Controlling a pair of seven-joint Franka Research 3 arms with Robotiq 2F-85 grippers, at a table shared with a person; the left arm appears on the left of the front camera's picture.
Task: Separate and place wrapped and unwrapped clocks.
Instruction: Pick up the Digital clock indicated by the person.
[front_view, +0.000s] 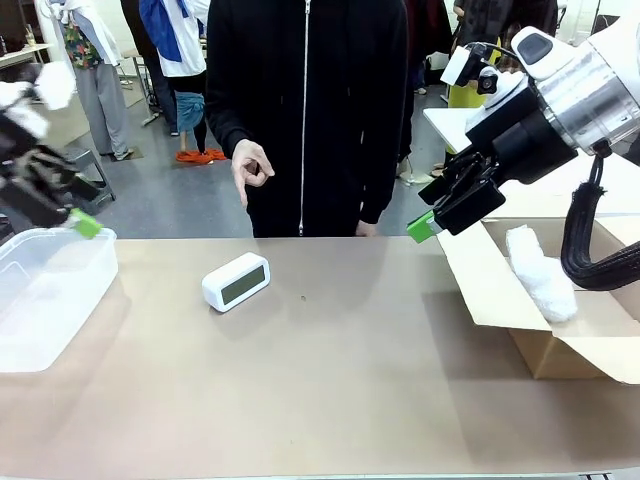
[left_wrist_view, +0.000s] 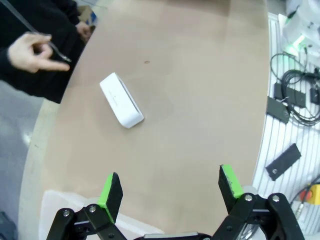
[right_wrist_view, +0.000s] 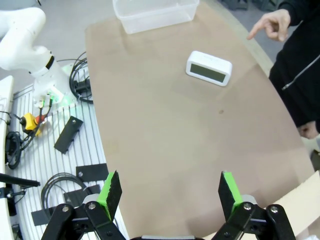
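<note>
Both our grippers — left (left_wrist_view: 170, 192), right (right_wrist_view: 170, 192) — hang wide open, holding nothing. Clock (front_view: 236, 282) lies bare mid-table; a wrapped bundle (front_view: 540, 272) sits in the box (front_view: 560, 355).

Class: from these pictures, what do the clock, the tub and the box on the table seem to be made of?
Clock: probably smooth white plastic, rounded, dark screen.
Tub: clear plastic; the table shows through its walls.
Box: brown cardboard, matte, with folded flaps.
</note>
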